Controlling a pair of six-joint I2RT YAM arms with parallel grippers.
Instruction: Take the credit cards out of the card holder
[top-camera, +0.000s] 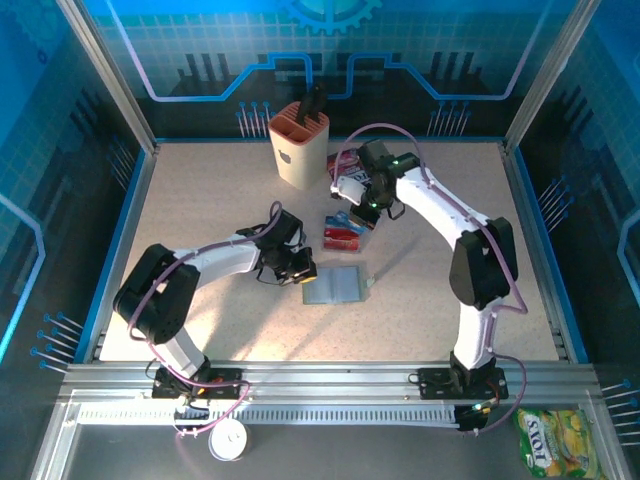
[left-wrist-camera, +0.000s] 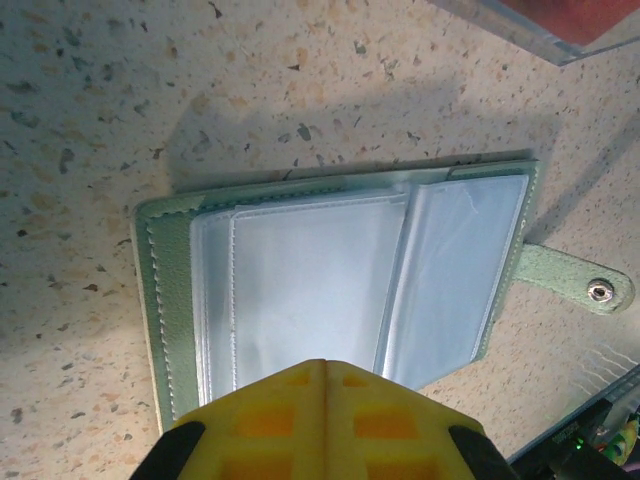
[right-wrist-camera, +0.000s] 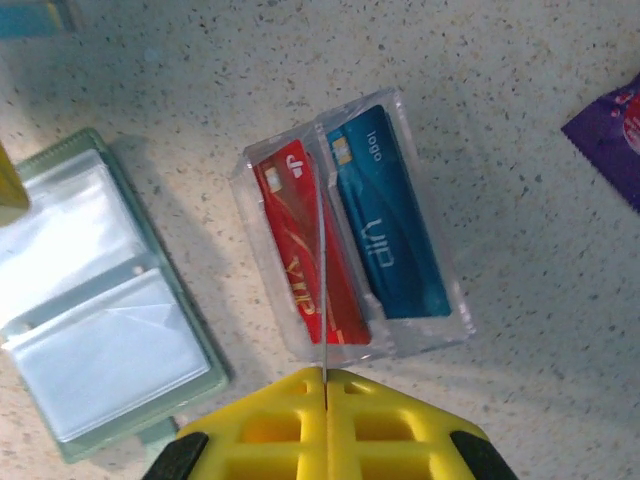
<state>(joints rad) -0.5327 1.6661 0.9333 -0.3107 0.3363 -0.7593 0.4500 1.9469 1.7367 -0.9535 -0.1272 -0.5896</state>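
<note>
The bench (left-wrist-camera: 300, 90) looked like matt, speckled stone. The card holder (left-wrist-camera: 163, 300) had a grained, leather-like green cover with stitched edges. Its sleeves (left-wrist-camera: 320, 290) were clear glossy plastic, slightly creased, and the snap (left-wrist-camera: 599, 290) on its tab was shiny metal. The red credit card (right-wrist-camera: 305, 255) and blue credit card (right-wrist-camera: 385, 240) were smooth, glossy plastic in a clear hard-plastic case (right-wrist-camera: 430, 340). The right gripper (right-wrist-camera: 324, 375) had fingers (right-wrist-camera: 270, 425) of matt yellow plastic.

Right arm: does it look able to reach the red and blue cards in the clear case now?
Likely yes. The right gripper hovers right at the clear case holding the credit cards, a thin, flat thing held in its fingers between; it is shut and must open first.
</note>
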